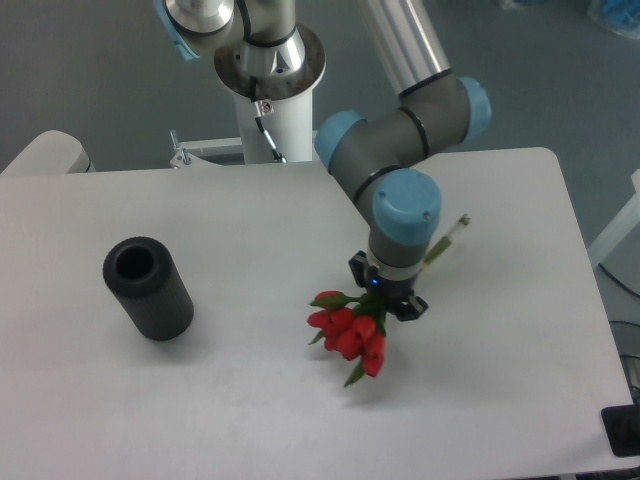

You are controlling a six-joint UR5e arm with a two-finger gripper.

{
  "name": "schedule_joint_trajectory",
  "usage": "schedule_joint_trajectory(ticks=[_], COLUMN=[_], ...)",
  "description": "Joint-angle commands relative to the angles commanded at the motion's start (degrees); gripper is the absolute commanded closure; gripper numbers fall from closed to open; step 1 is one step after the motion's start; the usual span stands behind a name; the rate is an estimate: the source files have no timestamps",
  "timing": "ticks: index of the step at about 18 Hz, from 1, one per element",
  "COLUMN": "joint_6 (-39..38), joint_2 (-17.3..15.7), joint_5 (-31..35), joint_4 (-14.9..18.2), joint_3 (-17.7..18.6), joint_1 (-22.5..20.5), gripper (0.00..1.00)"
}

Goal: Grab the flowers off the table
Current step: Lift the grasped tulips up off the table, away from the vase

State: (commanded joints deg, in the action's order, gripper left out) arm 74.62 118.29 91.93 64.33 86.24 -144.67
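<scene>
With the gripper [386, 297] pinching the flowers [350, 331] at the stems, right of the black cylinder [148, 288], lift up and to the right off the table [520, 330], keeping the blooms from swinging.

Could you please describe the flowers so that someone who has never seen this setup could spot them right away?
Start at the white table and follow the grey and blue robot arm down to its gripper, right of centre. The flowers hang in its jaws: a small bunch of red blooms with green leaves, thin stems poking out behind the arm. The only other item, a black cylinder, sits far left.
</scene>
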Motion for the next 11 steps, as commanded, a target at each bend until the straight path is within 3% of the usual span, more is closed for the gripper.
schedule_joint_trajectory(ticks=[11], joint_6=[4.57], joint_2=[4.84], joint_5=[0.00], joint_4=[10.98], joint_3=[-13.89], joint_1=[-0.61], gripper=[0.98])
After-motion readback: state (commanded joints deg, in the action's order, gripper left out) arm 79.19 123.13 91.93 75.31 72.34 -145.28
